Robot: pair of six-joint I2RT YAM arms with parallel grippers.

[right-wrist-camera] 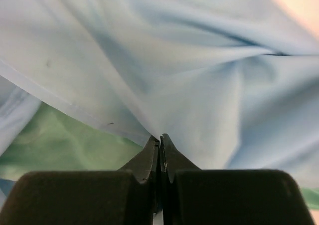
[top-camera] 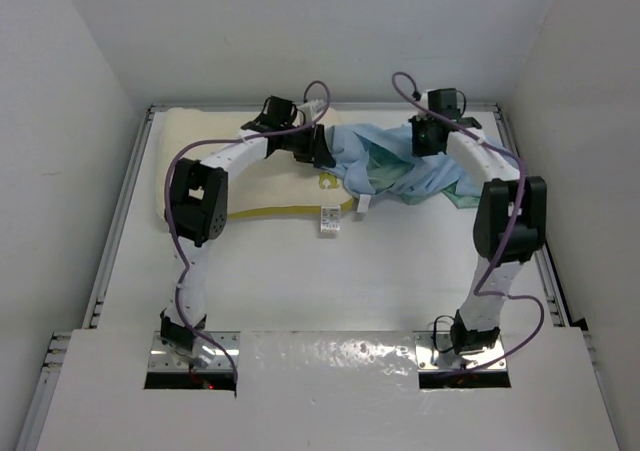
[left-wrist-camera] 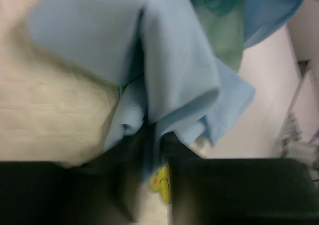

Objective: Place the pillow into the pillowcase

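Observation:
The cream pillow (top-camera: 285, 186) lies at the back left of the table, with yellow trim, a yellow logo (top-camera: 327, 182) and a white tag (top-camera: 329, 221). The pillowcase (top-camera: 400, 166) is bunched at the pillow's right end, light blue with some teal showing. My left gripper (top-camera: 322, 151) hovers over the logo. In the left wrist view its blurred jaws (left-wrist-camera: 152, 140) stand slightly apart, a light blue fold of pillowcase (left-wrist-camera: 169, 50) hanging between them above the pillow (left-wrist-camera: 50, 115). My right gripper (top-camera: 425, 139) is shut, its tips (right-wrist-camera: 160, 139) pinching the pillowcase (right-wrist-camera: 189, 60).
The white table (top-camera: 350, 281) is bounded by metal rails (top-camera: 125, 211) on the left and right and by white walls behind. Purple cables loop over both arms.

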